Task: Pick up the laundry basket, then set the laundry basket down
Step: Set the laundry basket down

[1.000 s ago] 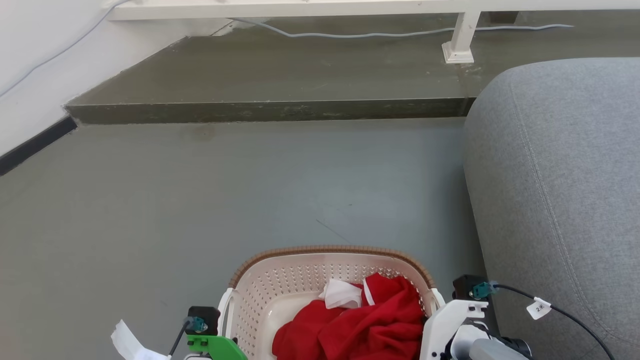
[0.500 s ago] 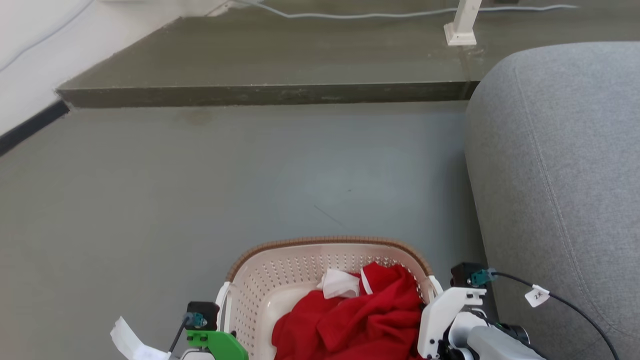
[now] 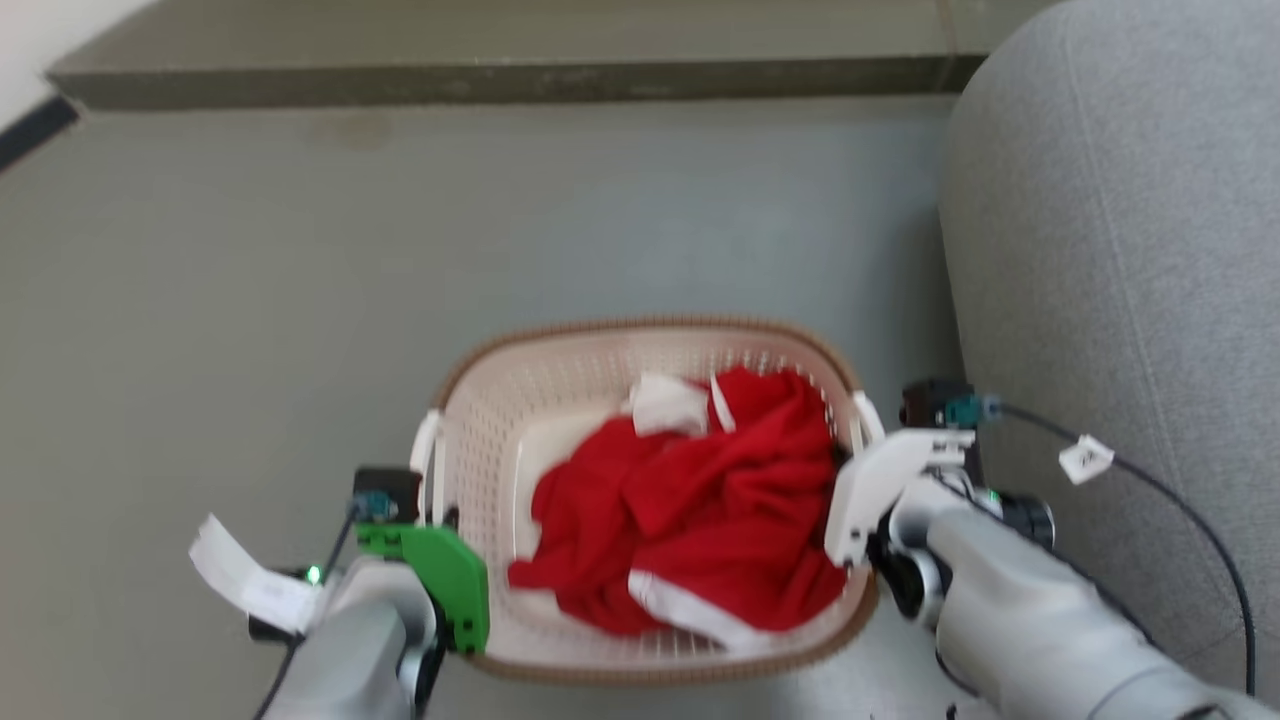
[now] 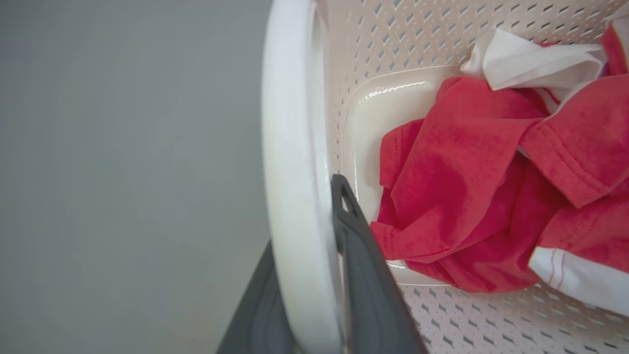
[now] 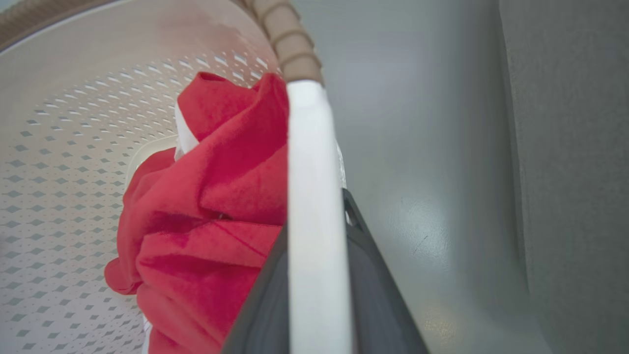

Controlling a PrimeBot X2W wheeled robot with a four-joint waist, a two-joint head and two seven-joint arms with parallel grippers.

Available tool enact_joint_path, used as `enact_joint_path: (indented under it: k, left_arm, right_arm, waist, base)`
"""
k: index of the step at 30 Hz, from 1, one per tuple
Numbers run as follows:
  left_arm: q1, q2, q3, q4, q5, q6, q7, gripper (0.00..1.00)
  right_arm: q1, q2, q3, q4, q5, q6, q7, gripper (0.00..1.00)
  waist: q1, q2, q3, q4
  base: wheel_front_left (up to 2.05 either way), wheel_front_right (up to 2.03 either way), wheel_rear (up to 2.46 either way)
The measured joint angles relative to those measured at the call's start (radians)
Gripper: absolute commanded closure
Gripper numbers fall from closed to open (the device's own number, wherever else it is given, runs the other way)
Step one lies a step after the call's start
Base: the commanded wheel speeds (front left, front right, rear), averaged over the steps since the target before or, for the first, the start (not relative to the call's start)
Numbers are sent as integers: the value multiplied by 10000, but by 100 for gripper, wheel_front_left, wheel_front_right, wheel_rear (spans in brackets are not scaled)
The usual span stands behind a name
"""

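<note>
The laundry basket (image 3: 560, 372), cream and perforated with a brown woven-look rim, sits low in the middle of the head view between my two arms. Red clothing (image 3: 700, 500) with white trim lies inside it. My left gripper (image 4: 304, 236) is shut on the basket's white left handle (image 4: 290, 147), one dark finger on each side. My right gripper (image 5: 314, 221) is shut the same way on the white right handle (image 5: 309, 147). From above, the left gripper (image 3: 435, 500) and right gripper (image 3: 860, 455) meet the basket's two sides. Whether the basket touches the floor I cannot tell.
A grey sofa (image 3: 1120, 250) stands close on the right, next to my right forearm. A low dark step (image 3: 500, 80) crosses the far floor. Open grey floor (image 3: 250, 300) lies ahead and to the left. A white tag (image 3: 240, 580) hangs by my left wrist.
The whole head picture has shifted: the camera has tilted down, so the basket and arms now show higher and larger. Both grippers remain on the handles.
</note>
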Motion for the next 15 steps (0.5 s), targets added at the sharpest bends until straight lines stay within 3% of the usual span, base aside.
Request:
enact_joint_path:
  k: [15]
  left_arm:
    - [-1520,40,261,-88,4,165,-307,100]
  right_arm:
    - [-1780,-46,-182,192,-21,-73,-276,100]
  waist:
    - [1,0,2046,32]
  base:
    - [0,0,0]
